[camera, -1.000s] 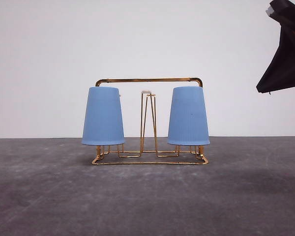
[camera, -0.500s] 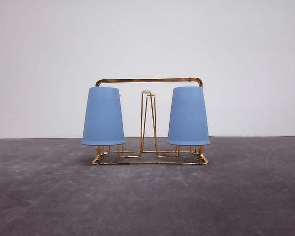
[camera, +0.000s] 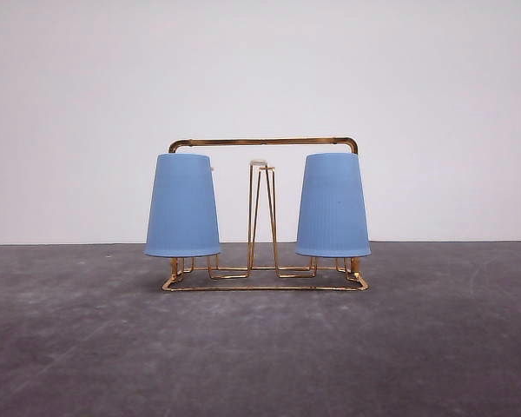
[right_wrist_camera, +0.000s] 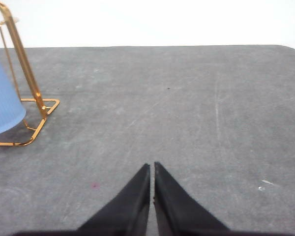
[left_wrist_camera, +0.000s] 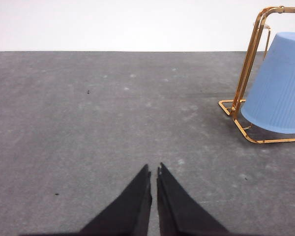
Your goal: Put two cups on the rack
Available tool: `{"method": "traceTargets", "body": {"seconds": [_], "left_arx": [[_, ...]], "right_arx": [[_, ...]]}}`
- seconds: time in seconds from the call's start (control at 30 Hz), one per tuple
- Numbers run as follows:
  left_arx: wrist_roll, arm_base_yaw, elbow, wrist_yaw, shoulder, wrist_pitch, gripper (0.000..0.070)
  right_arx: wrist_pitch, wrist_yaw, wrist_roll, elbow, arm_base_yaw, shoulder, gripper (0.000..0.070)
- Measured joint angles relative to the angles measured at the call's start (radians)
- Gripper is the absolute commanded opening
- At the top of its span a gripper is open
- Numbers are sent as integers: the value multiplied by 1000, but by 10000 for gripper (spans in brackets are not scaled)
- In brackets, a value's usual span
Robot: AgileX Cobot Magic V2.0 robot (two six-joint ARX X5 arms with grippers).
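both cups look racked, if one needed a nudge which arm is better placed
Neither clearly. Left cup and right cup both sit inverted on the rack. Left gripper and right gripper are shut, each apart from its nearer cup, so use the same-side arm.

Two blue cups are sitting upside down on one gold wire rack: one cup is hanging at the rack's left end and the other cup at its right end. One bare white-tipped peg is standing at the middle of the rack, between the two cups. One arched handle is spanning the top of the rack, above both cups.
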Motion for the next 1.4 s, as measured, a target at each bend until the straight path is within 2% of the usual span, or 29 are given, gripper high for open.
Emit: {"method": "traceTargets", "body": {"seconds": [1.4], "left_arx": [[0,0,0,0,0,0,0]], "right_arx": [[8,-2,0,0,0,0,12]]}}
